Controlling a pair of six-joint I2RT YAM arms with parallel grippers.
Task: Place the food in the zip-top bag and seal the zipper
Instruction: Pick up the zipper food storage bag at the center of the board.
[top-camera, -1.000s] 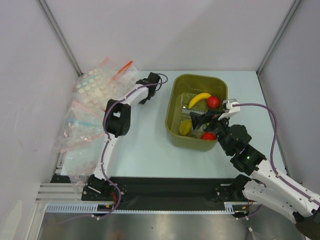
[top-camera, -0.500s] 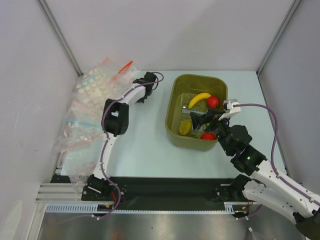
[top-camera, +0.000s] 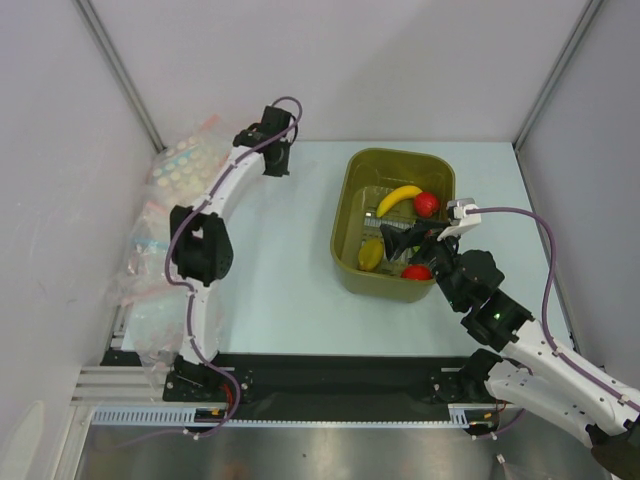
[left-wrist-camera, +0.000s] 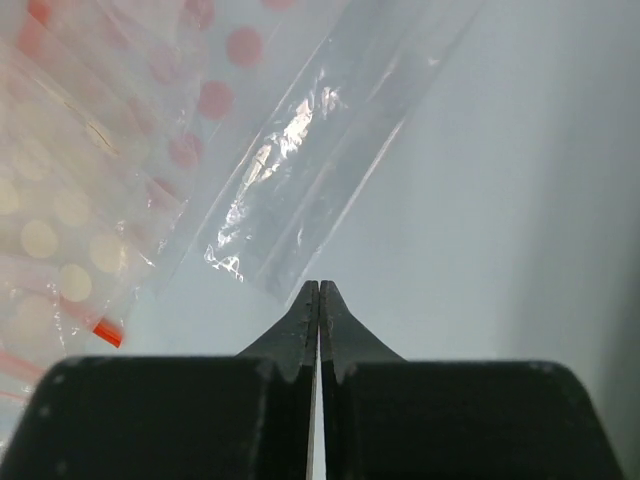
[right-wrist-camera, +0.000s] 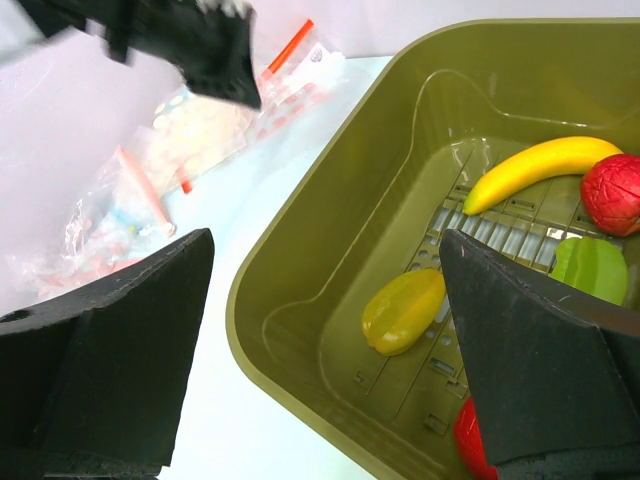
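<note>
Your left claw (top-camera: 272, 152) sits at the far left of the table (top-camera: 290, 270), over the edge of the bag pile (top-camera: 160, 215). That makes sense, since the zip-top bag (right-wrist-camera: 316, 66) must be pulled out and opened before any food can go in. Its fingers (left-wrist-camera: 295, 335) are pressed together with nothing visibly between them. A clear plastic edge (left-wrist-camera: 300, 190) lies just ahead of the tips, but I cannot tell whether it belongs to the right bag. In the right wrist view, the orange-red zipper (right-wrist-camera: 289, 47) shows just beside that claw, so the bag lies among the pile. Your right claw (right-wrist-camera: 330, 300) hangs spread wide over the basket (right-wrist-camera: 330, 190), likely staged for a pick. The banana (right-wrist-camera: 540, 163), red fruits (right-wrist-camera: 612, 193) and green piece (right-wrist-camera: 590, 268) all lie inside it, unbagged.
</note>
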